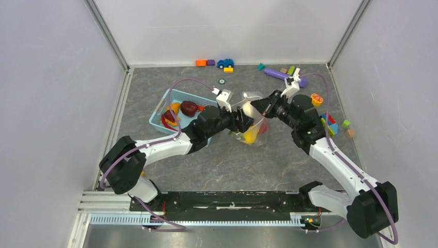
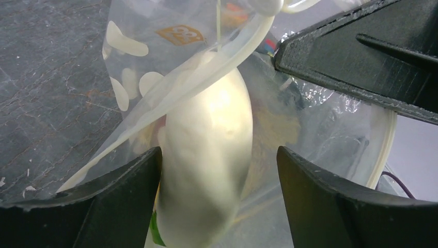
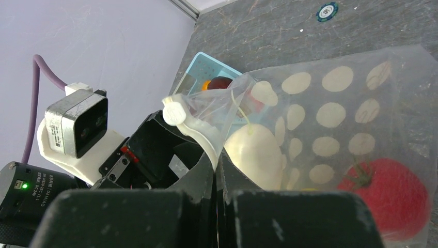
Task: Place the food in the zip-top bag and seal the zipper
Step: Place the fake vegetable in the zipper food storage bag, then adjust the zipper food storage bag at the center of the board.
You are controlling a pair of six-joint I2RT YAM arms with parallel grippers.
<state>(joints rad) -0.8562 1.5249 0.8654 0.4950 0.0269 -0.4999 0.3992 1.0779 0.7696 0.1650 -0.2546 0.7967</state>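
Clamped right gripper (image 3: pixel 217 175) shut on pale zipper strip (image 3: pixel 199 129) of clear dot-printed plastic zip-top bag (image 3: pixel 330 113), held mid-table. Spread left gripper (image 2: pixel 217 155) wide about long white toy radish (image 2: pixel 209 196) within bag mouth, film draped across. Showed round red toy tomato (image 3: pixel 385 194), yellow toy pepper (image 1: pixel 250 136) below; light-blue lattice plastic basket (image 1: pixel 165 106) just left.

Filled zip-top bag (image 1: pixel 250 110) near basket (image 1: pixel 177 93)

We read what looks like "DAMIAO", white print on black motor housing (image 3: pixel 31 194); orange label (image 2: pixel 179 34) on zip-top bag (image 2: pixel 155 67) is illegible.
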